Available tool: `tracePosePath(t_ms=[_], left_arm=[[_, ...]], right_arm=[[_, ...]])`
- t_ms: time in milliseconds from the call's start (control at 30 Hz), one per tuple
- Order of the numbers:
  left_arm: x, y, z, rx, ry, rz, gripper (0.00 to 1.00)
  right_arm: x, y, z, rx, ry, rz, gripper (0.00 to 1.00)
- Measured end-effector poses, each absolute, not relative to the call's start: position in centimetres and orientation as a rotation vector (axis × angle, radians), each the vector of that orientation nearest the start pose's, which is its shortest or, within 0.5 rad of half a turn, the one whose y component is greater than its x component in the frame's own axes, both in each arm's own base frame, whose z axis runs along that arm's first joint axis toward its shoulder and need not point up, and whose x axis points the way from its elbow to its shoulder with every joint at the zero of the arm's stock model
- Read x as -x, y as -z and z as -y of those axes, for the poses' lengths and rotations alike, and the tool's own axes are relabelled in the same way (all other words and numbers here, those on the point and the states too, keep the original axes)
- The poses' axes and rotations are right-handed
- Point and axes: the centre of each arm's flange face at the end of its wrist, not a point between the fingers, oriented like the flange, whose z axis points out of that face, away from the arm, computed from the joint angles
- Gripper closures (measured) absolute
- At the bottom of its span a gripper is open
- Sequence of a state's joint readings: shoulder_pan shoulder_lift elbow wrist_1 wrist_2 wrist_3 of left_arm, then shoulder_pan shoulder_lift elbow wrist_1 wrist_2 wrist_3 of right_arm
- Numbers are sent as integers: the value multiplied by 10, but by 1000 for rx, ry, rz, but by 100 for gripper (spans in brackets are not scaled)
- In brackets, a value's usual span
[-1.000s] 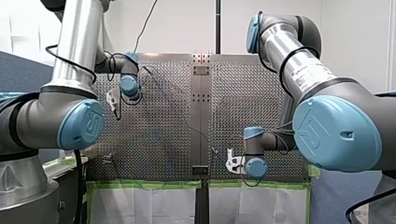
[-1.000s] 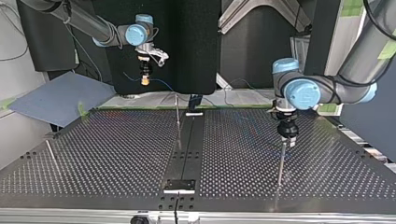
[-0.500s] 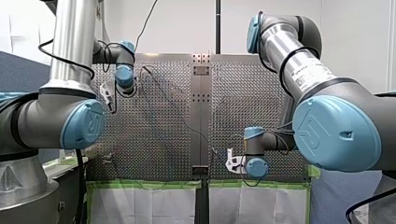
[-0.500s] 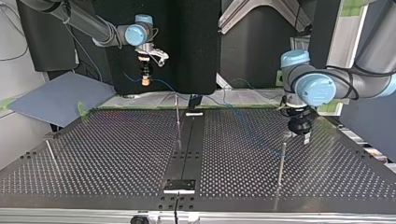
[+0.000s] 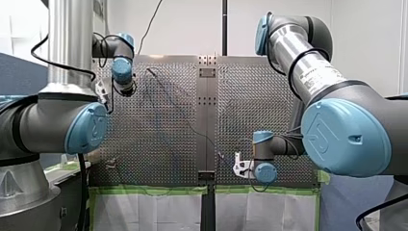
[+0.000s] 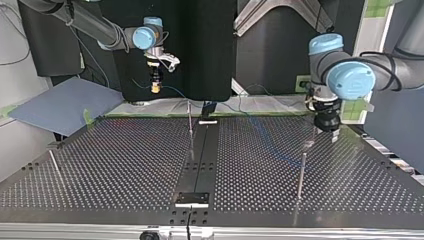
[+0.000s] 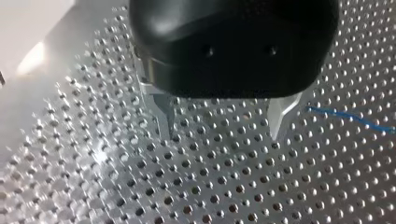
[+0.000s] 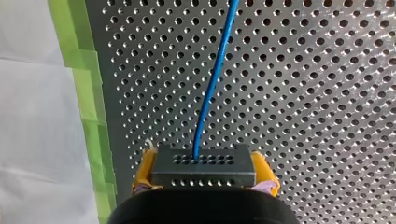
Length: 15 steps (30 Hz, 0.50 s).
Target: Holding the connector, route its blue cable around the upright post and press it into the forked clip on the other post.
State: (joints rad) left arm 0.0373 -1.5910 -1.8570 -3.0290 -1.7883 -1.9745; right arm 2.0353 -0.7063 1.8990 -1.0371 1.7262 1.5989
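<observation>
My right hand (image 8: 204, 161) is clamping the connector (image 8: 203, 173), a dark perforated block, between its yellow pads, closed just to the block's width. It is hanging above the bench's (image 6: 125, 165) far edge, at the top view's left. The blue cable (image 8: 212, 84) is running out of the connector's front and away across the holes. My left hand (image 7: 223, 133) is hovering wide open and empty over the bench, with a stretch of cable lying just beside one metal finger. In the top view it is sitting near the thin post (image 6: 301, 170) at the right. A second thin post, the middle post (image 6: 190, 120), is standing at the far middle. Which post is carrying the forked clip I cannot tell.

The likeliest trouble, I judge, is tension. If the cable is catching on a post while the connector is travelling, the block may be twisting or sliding out of the pads. The slack could also be riding over a post's top rather than wrapping it. The open left hand is close enough to the right-hand post to be knocking it.

The bench is shiny perforated metal, and green tape (image 8: 88, 93) is edging it beside a pale sheet (image 8: 37, 116). A dark backdrop (image 6: 200, 45) is closing off the far side.
</observation>
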Motion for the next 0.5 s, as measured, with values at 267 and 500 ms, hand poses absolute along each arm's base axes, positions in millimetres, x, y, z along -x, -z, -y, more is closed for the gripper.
tracePosePath(t_ms=[267,500], left_arm=[[-445,-391,103,446,74,-1679,0],[-432,-437,106,386,50,-1639,0]], right_arm=[[-352,38,443,-1547,-1364,1138,98],[-352,38,444,-1546,-1370,1135,98]])
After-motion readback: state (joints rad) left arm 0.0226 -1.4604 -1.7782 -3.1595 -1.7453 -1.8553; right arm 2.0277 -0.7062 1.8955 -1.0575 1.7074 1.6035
